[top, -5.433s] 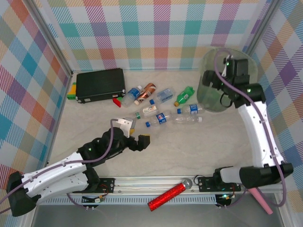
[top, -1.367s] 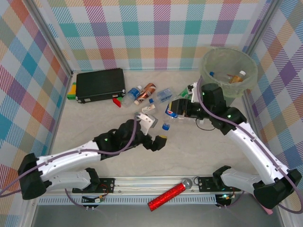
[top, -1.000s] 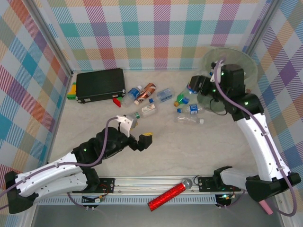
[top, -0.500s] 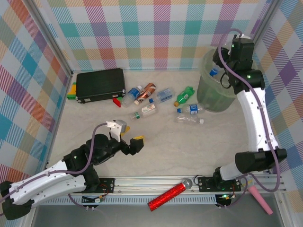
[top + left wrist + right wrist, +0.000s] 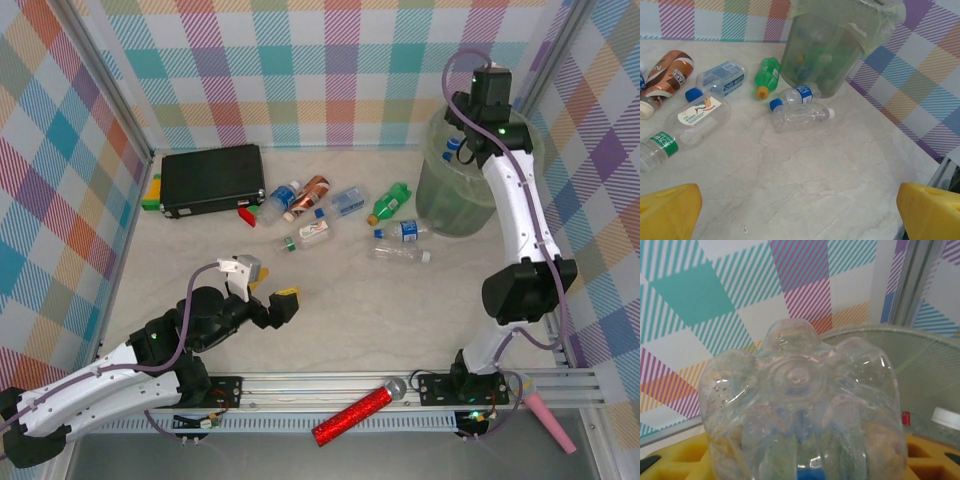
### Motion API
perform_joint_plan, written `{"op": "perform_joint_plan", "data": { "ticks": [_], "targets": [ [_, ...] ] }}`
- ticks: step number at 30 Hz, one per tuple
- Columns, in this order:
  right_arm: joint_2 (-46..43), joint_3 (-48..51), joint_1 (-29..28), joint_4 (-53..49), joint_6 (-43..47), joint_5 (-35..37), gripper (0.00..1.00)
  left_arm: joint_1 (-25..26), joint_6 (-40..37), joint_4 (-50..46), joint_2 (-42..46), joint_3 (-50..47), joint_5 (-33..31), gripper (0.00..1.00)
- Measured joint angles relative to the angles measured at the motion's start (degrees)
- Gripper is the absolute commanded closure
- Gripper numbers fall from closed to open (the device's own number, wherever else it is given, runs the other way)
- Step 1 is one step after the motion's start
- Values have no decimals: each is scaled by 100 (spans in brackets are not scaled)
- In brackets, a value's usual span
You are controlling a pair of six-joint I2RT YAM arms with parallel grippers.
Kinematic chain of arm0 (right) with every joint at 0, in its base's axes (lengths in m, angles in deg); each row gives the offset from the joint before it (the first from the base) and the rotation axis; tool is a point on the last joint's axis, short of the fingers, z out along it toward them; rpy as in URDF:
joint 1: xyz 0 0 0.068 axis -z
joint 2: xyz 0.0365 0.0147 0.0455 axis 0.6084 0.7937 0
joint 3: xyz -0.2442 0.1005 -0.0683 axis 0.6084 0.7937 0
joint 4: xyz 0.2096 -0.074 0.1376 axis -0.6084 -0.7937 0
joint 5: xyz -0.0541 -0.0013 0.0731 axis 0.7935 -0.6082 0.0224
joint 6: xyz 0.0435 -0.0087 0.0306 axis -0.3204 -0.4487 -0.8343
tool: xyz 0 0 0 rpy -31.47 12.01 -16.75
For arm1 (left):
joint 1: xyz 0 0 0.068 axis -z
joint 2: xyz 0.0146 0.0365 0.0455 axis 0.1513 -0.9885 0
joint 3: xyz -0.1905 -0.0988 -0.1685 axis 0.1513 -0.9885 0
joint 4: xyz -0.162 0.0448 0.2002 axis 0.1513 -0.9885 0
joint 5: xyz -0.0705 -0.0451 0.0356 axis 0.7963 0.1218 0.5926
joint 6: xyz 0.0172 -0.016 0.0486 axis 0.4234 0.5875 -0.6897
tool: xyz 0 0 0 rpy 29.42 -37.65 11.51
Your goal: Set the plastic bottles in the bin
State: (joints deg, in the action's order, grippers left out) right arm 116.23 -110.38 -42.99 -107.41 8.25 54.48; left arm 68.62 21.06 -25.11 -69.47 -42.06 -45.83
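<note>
two arms up: left gripper (image 5: 272, 292) hovers high over bare table, fingers spread wide, empty; several plastic bottles (image 5: 403, 231) lie loose mid-table; right gripper (image 5: 800, 456) grasps a clear bottle (image 5: 800, 390) by the bin (image 5: 455, 205) rim.

Right hand (image 5: 466, 140) above the bin (image 5: 450, 205), gripping a blue-capped bottle (image 5: 453, 150).
Loose plastic bottles (image 5: 348, 202) lie on the bench (image 5: 400, 310) between a black case (image 5: 212, 180) and the bin; left hand (image 5: 268, 287) hovers high, jaws wide apart.
</note>
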Motion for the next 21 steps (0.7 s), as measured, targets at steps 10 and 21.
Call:
{"op": "perform_joint_plan", "data": {
  "ticks": [10, 21],
  "targets": [
    [33, 490, 22, -7, -155, -315, 13, 0, -2, -9, -144, 0, -105, 0],
    [17, 459, 22, -59, -61, -372, 1, 0, 0, -4, -251, 0, -105, 0]
  ]
}}
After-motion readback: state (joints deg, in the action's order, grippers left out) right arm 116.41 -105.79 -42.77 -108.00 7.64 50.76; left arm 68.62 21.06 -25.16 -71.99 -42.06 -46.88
